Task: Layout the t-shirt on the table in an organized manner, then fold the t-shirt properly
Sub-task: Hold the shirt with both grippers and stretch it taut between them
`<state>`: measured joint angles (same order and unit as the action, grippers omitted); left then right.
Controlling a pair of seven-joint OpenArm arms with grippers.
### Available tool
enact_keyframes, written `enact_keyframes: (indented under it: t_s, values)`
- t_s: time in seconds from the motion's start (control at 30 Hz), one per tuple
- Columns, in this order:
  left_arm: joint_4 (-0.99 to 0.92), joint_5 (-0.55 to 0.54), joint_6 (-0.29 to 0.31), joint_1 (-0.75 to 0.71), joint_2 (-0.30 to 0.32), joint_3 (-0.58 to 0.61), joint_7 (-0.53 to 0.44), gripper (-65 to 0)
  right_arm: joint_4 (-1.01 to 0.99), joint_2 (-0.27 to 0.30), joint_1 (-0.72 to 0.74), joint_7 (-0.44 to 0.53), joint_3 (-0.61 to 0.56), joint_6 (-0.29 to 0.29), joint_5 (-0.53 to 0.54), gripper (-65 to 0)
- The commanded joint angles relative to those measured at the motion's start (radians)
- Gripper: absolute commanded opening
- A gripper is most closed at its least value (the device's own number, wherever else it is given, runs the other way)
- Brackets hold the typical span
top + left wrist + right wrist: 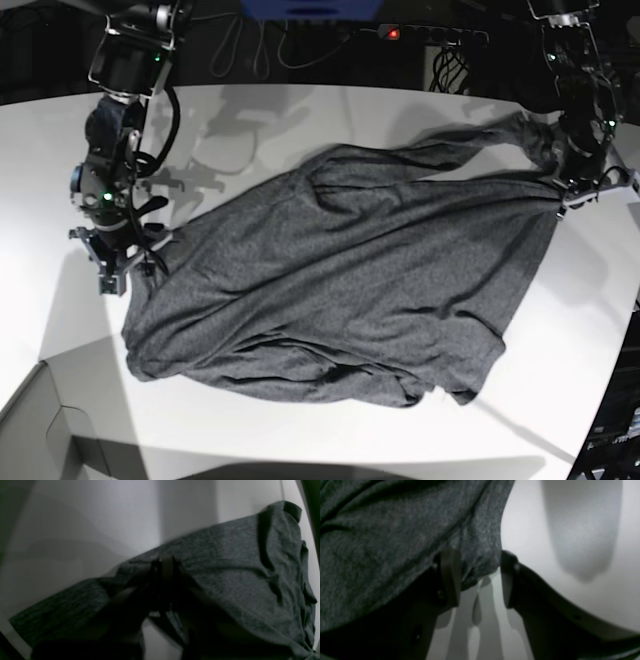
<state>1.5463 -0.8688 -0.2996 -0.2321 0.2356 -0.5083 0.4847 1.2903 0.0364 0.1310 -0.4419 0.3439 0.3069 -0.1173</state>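
Dark fingers of my left gripper (166, 565) sit closest in the left wrist view, pinched together on a fold of the t-shirt (237, 562); soft heathered knit, wrinkled, draped over the white table (75, 530). Right wrist view: right gripper (478, 577) stands apart, the cloth edge hanging between its jaws, unclamped. Base view: shirt spread rumpled mid-table, left gripper at its far right corner, right gripper at its left edge. I'd judge any pull now drags one-sided and bunches the knit.
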Motion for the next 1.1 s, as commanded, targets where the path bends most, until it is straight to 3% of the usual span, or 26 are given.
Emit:
enact_keyframes:
  t_s: [0.0,0.17,0.37,0.87,1.07]
  values:
    - [0.019,-0.007,0.006,0.006,0.014,0.010,-0.014,-64.9,-0.005,0.006,0.015,0.013,-0.001,-0.001,0.006,-38.6]
    - [0.021,-0.007,0.006,0.006,0.014,0.021,-0.014,-64.9,-0.018,0.007,0.005,0.013,-0.001,-0.001,0.006,-40.8]
    - [0.021,-0.007,0.006,0.007,0.014,0.021,-0.014,-64.9,0.042,0.021,-0.026,0.013,0.045,0.001,0.012,-65.0]
    - [0.122,-0.008,0.006,0.006,0.014,0.066,-0.014,-64.9,0.412,0.010,-0.236,0.012,0.123,0.005,0.018,-65.0]
    - [0.132,-0.008,0.006,0.007,0.014,0.115,-0.016,-64.9,0.565,-0.013,-0.331,-0.022,0.232,0.005,0.163,-65.0]
